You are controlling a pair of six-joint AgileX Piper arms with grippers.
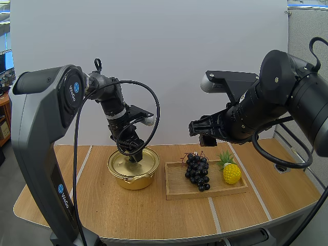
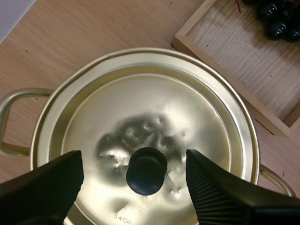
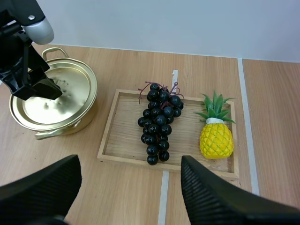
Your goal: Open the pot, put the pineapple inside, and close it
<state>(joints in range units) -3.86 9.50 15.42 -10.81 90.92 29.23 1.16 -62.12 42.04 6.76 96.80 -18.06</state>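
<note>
A gold pot (image 1: 132,169) (image 3: 70,119) stands on the table with its lid (image 2: 145,126) (image 3: 51,93) on. My left gripper (image 1: 135,157) (image 2: 135,176) is open just above the lid, its fingers (image 2: 51,180) standing on either side of the black knob (image 2: 146,170) without touching it. The yellow pineapple (image 1: 231,172) (image 3: 216,138) lies at the right end of the wooden tray (image 1: 177,195) (image 3: 123,105). My right gripper (image 1: 205,134) (image 3: 129,187) hangs open high above the tray, holding nothing.
A bunch of dark grapes (image 1: 198,170) (image 3: 158,123) lies in the middle of the tray, left of the pineapple. Bare table lies in front of the pot and tray.
</note>
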